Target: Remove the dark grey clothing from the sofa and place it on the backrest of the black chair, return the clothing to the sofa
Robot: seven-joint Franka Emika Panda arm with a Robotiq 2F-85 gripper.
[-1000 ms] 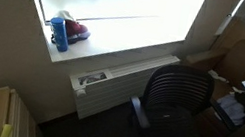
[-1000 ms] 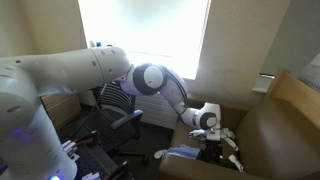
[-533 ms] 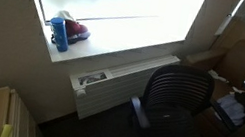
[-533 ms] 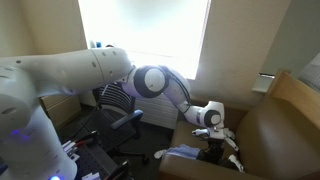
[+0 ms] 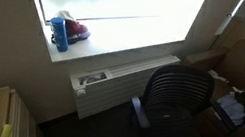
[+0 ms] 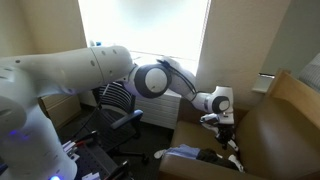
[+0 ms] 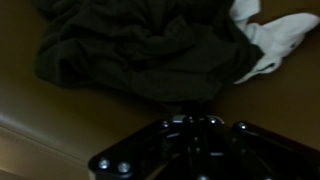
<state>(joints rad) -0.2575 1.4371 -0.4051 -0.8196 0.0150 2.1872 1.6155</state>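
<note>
Presently gripper (image 6: 226, 126) above dark grey clothing (image 7: 140, 50), heaped on sofa (image 7: 50, 110) at 12 o'clock in wrist view, fingers shut; risk of snagging the touching white item (image 7: 272, 40) at 2 o'clock.

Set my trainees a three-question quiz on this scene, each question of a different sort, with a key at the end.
1. True or false: the limp dark grey clothing lies on the brown-tan sofa, and the backrest of the black slatted swivel chair is bare.
2. Multiple choice: in the wrist view, what lies right beside the clothing? A, a crumpled white fabric item; B, a green book; C, a yellow ball.
3. Short answer: where does the blue bottle stand?
Key: 1 true; 2 A; 3 on the window sill.
</note>
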